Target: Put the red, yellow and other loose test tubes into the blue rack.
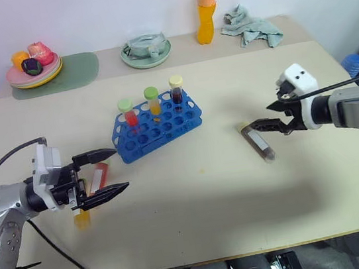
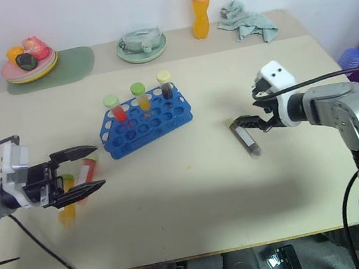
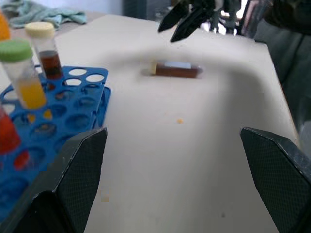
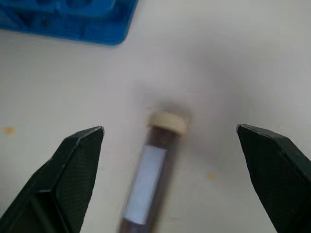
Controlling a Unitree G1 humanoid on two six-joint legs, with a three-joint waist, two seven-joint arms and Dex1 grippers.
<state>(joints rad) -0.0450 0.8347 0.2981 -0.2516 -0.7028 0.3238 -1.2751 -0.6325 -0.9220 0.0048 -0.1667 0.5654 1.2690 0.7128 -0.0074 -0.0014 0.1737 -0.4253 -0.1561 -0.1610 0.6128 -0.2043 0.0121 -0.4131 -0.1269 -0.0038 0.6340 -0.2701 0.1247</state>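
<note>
Blue plastic marks the rack (image 1: 157,124), which sits a little toward eleven o'clock of the centre of the cream table (image 1: 195,199), turned at a slant; three tubes stand upright in its far row of holes, a red tube with a green cap (image 1: 128,113), a yellow-orange tube with a green cap (image 1: 153,102) and a dark tube with a cream cap (image 1: 176,89). Three loose tubes lie on the tabletop; a dark brown tube with a cream cap and white label (image 1: 257,140) lies on its side toward three o'clock of the rack, well apart from it; a red tube (image 1: 98,177) and a yellow-orange tube (image 1: 82,218) lie toward eight o'clock of the rack, partly hidden behind the left gripper. The left gripper (image 1: 108,172) hangs above the table near those two tubes, its fingers spread wide and holding nothing; the right gripper (image 1: 269,116) hovers just above the brown tube's capped end, its fingers likewise spread wide with the tube between them in the right wrist view, not touching it. Along the far edge stand pink and yellow plates with fruit (image 1: 34,73), a plate holding a cup (image 1: 146,49), an orange drink bottle (image 1: 205,10) and a crumpled cloth (image 1: 251,27).
</note>
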